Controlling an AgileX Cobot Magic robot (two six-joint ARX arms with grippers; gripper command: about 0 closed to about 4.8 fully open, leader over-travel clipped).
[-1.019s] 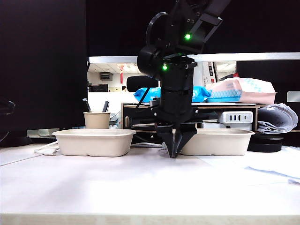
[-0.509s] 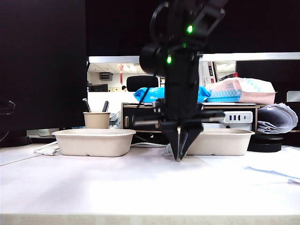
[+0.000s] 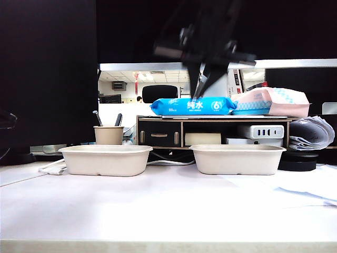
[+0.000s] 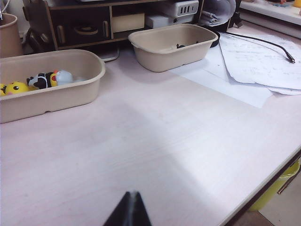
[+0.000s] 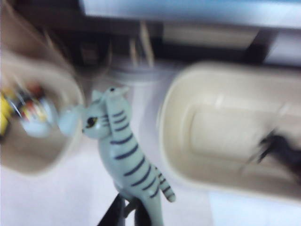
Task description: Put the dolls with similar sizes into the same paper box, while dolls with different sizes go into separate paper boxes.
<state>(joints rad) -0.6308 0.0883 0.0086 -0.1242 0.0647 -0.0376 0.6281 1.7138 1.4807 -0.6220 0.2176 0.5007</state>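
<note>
Now grips the cat (image 5: 124, 155), a striped grey-green doll, by its hind end with the right pincer (image 5: 127, 213), jaws almost closed on it. Holds the cat head-up and tilted, clear of the table (image 4: 141, 141).

Shows up in the exterior view only as a dark blur: right pincer (image 3: 202, 87) tips pointing down, high above both boxes, in front of a blue pack (image 3: 192, 106) on the shelf behind. Sits well above the left box (image 3: 105, 161) and the right box (image 3: 237, 159), roughly over the gap between them, touching neither.

Looks down past the held cat on 2 boxes: left box (image 5: 33, 155) below on one side, right box (image 5: 188, 155) below on the other. Finds the black doll (image 5: 282, 150) inside the right box, well apart from the pincer, though too blurred for detail.

Hangs the left pincer (image 4: 130, 209) low over the table, tips pressed together, nothing between them. Has the left box (image 4: 89, 70) ahead of it and off to one side, with the yellow doll (image 4: 18, 87) and the blue-black-white doll (image 4: 51, 78) side by side inside. Has the right box (image 4: 160, 52) farther ahead, the black doll (image 4: 180, 46) lying in it.
</note>
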